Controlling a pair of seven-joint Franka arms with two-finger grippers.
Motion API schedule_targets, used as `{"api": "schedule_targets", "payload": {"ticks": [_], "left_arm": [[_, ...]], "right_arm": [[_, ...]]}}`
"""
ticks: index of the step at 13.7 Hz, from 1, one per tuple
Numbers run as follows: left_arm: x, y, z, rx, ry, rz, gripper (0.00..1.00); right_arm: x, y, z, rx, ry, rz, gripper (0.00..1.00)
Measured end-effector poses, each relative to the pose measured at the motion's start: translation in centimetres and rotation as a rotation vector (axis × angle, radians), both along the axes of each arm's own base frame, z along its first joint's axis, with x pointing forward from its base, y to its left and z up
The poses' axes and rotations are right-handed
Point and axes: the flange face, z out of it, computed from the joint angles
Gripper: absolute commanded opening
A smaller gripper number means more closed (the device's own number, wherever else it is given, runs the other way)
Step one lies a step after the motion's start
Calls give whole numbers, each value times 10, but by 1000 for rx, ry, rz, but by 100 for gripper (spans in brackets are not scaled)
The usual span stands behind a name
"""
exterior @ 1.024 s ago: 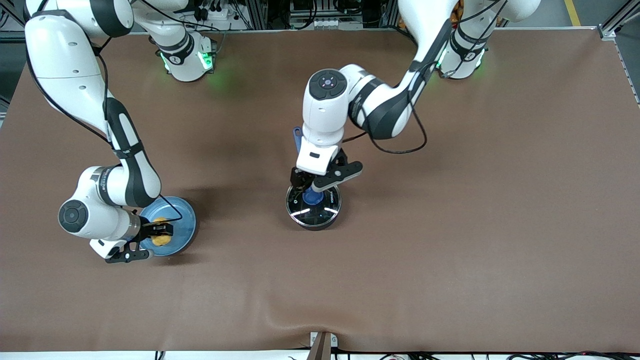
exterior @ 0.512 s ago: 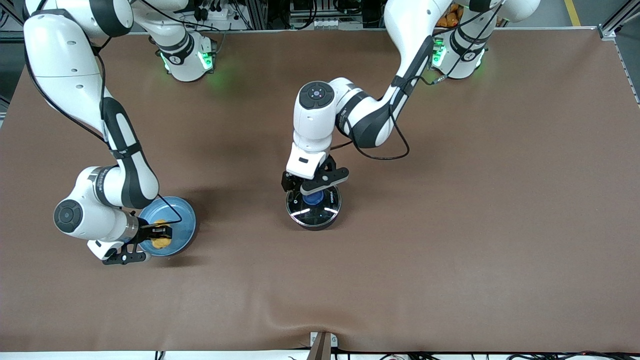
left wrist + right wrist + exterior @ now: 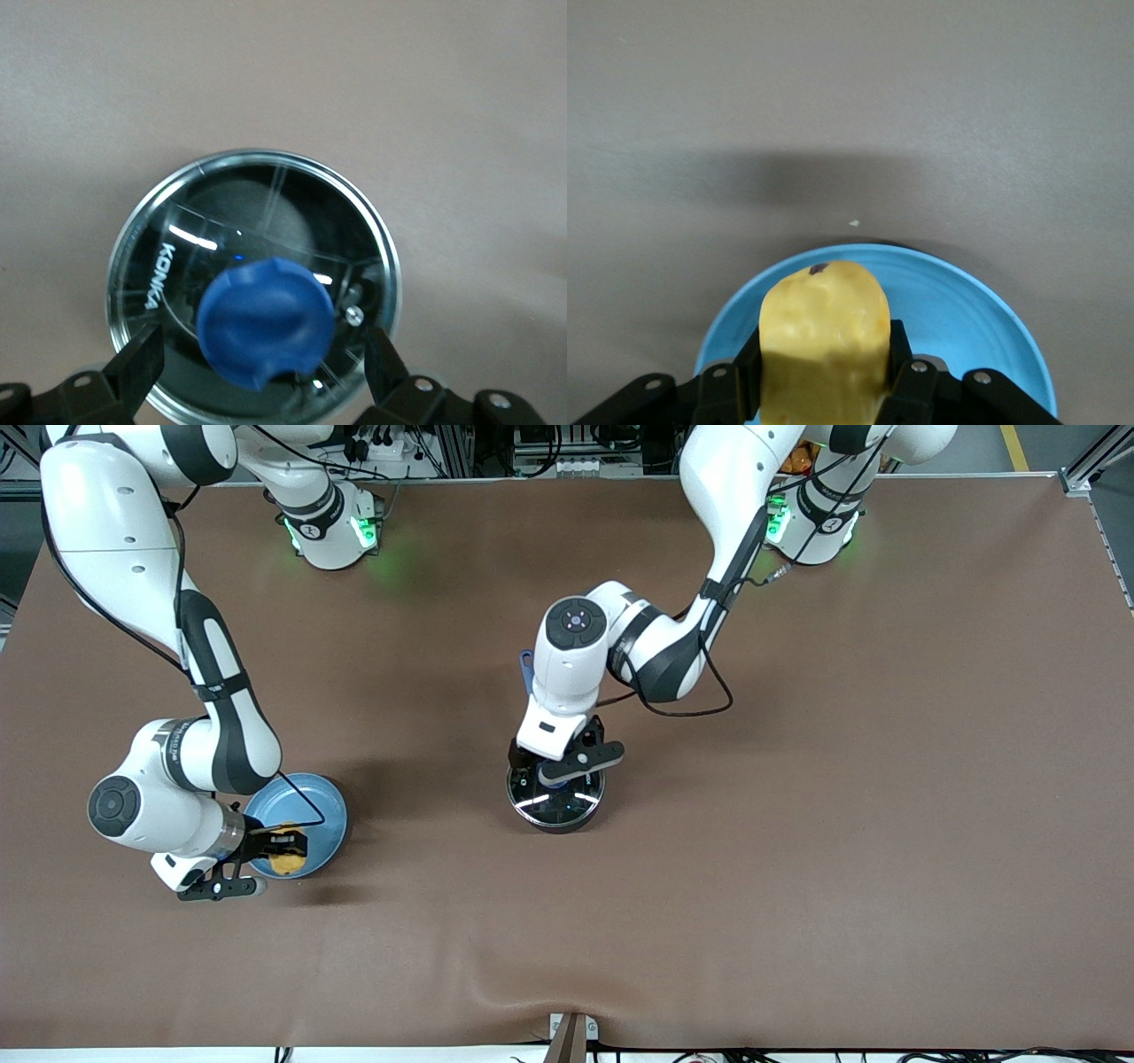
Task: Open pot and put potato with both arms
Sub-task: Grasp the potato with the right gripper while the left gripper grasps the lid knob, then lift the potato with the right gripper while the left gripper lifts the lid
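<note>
Brown cloth is covering the worktop (image 3: 797, 868). The pot (image 3: 556, 802) is sitting mid-worktop, glass lid (image 3: 177, 257) on, blue knob (image 3: 266, 323) on top, its blue handle (image 3: 526, 669) poking out toward the robots' bases. The left pincer (image 3: 551, 772) is hovering right over the lid, fingers (image 3: 133, 367) spread wide on either side of the knob, not touching it. Lid not off yet.

The potato (image 3: 824, 341) is sitting over the light-blue plate (image 3: 966, 310), toward the right arm's end of the worktop. The right pincer (image 3: 282, 850) is clamping the potato from both sides; can't tell if it is lifted off the plate.

Risks, as I judge them: the knob is looking centred between the left fingers, but closing off-centre could clip only its edge and let the lid slip or drag the pot. The potato is lumpy and rounded, so a shallow squeeze could let it roll out mid-carry. If the right arm is arriving before the lid is clear, the arms could be colliding over the pot.
</note>
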Motion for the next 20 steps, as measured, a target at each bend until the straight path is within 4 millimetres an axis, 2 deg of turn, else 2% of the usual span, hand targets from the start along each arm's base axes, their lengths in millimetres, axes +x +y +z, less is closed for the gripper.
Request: {"api": "schedule_targets", "payload": {"ticks": [3, 12, 14, 18, 20], "left_arm": [[6, 6, -19, 15, 6, 8, 100], [6, 6, -19, 8, 10, 12, 100], [6, 6, -19, 8, 10, 9, 94], [6, 5, -20, 11, 5, -19, 84], [6, 4, -21, 11, 1, -35, 63]], "right_arm": [[2, 18, 17, 17, -18, -15, 0], [-5, 100, 28, 93, 6, -133, 0], [-6, 119, 35, 114, 9, -162, 0], [-7, 141, 46, 137, 8, -201, 0], [-7, 154, 51, 142, 6, -222, 0]]}}
